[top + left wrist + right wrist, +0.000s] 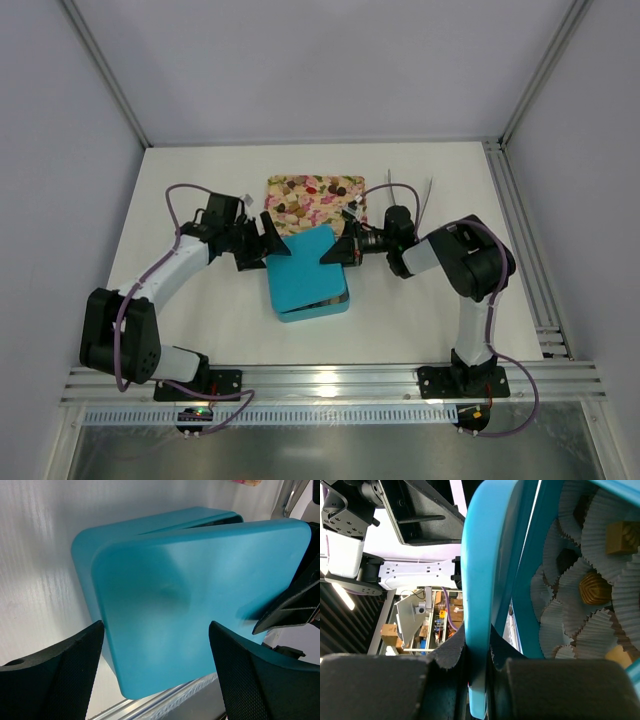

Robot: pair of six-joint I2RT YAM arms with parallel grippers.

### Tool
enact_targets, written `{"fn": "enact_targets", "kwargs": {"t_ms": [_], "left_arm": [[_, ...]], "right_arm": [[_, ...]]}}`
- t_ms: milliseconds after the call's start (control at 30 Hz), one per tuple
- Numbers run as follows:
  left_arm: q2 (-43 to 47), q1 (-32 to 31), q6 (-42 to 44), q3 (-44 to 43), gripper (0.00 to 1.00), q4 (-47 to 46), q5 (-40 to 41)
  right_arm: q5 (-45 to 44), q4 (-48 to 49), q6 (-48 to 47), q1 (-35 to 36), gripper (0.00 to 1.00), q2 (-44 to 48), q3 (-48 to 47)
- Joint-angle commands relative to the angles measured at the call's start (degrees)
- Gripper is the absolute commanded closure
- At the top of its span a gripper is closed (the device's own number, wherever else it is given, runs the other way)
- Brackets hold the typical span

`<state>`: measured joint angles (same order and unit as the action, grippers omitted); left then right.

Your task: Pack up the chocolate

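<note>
The step in hand looked to be closing the teal box (318,303). Its lid (305,258) sat tilted over the base with one side raised, so a gap showed. To do this well, the right claw (477,660), clenched on the lid's edge, would need to lower that edge slowly and square with the base walls. The left claw (157,670), released with its fingers spread wide at the opposite edge, should steady or guide rather than push. A sideways shove could slide the box on the counter (200,190) or catch the lid's rim on the paper cups (580,635). Whether the left fingers touched the lid could not be told. The chocolate (594,587) sat inside the box as small ridged lumps in tan and darker brown, each nested in a crinkled white cup. More brown and reddish pieces seemed to lie on the floral tray (275,182) just behind the box, though they were too small to tell from its print.
</note>
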<state>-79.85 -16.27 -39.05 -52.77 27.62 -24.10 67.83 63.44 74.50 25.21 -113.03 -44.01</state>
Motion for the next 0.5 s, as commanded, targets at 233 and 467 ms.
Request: {"fn": "enact_targets", "kwargs": {"t_ms": [233, 467], "left_arm": [[0.84, -0.60, -0.59, 0.57, 0.16, -1.95, -1.04], [0.40, -0.95, -0.68, 0.83, 0.17, -1.95, -0.95]], "right_arm": [[0.37, 7.57, 0.91, -0.08, 0.96, -1.57, 0.77], [0.28, 8.02, 1.09, -0.86, 0.96, -1.49, 1.12]]}}
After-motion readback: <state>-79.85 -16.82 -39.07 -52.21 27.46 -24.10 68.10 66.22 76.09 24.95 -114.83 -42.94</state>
